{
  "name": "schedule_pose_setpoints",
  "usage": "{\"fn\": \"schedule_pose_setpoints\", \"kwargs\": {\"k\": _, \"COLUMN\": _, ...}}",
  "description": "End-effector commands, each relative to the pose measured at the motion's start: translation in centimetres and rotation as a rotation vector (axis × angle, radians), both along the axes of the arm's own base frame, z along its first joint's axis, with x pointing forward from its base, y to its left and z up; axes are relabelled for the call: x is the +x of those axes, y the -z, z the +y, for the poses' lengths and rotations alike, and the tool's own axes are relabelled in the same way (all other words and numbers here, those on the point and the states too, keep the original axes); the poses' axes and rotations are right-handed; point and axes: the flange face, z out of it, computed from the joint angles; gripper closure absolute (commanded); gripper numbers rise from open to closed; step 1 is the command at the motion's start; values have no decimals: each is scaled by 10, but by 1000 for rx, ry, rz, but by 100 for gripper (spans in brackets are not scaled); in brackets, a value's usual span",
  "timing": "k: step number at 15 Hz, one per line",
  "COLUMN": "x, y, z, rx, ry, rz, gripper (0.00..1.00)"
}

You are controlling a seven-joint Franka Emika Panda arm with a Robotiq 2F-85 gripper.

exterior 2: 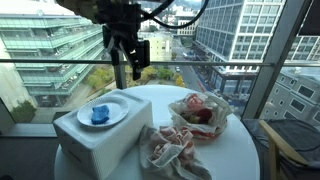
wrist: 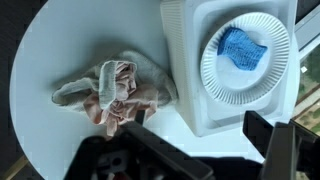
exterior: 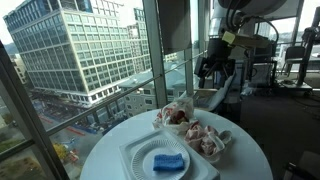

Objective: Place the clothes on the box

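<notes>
Currently spread wide, gripping nothing: tool (exterior 2: 130, 72), hanging well above round white tabletop (exterior 2: 232, 155), apart from everything. Lying on tabletop, not on box (exterior 2: 90, 148): clothes (exterior 2: 200, 112), one crumpled white bundle with pinkish-red patches, just beside box, and plastic bag with fruit, out near tabletop rim. Sitting on top of box: pale ribbed plate (wrist: 212, 80) with blue sponge (wrist: 240, 45). From wrist view, one bundle against box side.
</notes>
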Motion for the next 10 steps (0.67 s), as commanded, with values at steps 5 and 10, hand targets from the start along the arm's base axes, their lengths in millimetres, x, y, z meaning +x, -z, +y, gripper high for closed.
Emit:
{"fn": "schedule_pose_setpoints", "kwargs": {"k": 5, "x": 50, "y": 85, "z": -36, "rx": -25, "ry": 132, "rz": -59, "gripper": 0}}
{"fn": "schedule_pose_setpoints", "kwargs": {"k": 10, "x": 73, "y": 148, "z": -53, "rx": -44, "ry": 172, "rz": -23, "gripper": 0}}
